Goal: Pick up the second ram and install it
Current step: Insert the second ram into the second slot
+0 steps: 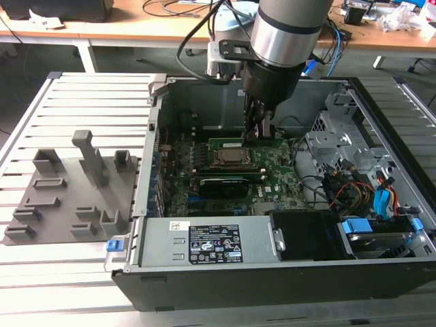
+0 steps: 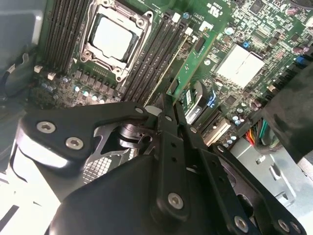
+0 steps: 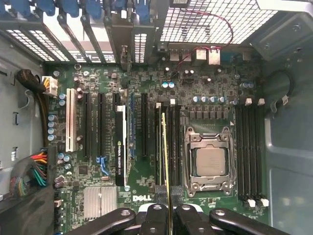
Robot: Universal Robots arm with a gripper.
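Note:
The second ram (image 3: 165,156) is a thin green stick seen edge-on in the first wrist view, and its flat green face (image 2: 193,61) shows in the second wrist view. My gripper (image 3: 168,208) (image 2: 168,100) is shut on one end of it. The stick hangs over the long black memory slots (image 3: 175,142) beside the CPU socket (image 3: 210,161) (image 2: 112,36), lined up along them. I cannot tell whether it touches a slot. In the exterior view my gripper (image 1: 257,133) reaches down into the open computer case (image 1: 136,225), just behind the CPU socket (image 1: 231,158).
A grey holder tray (image 1: 68,197) lies on the slatted table at the exterior view's left. A black graphics card (image 1: 218,184) (image 3: 120,147) stands near the socket. More memory slots (image 3: 250,152) run on the socket's other side. Drive cage and cables (image 1: 354,191) crowd the case's right.

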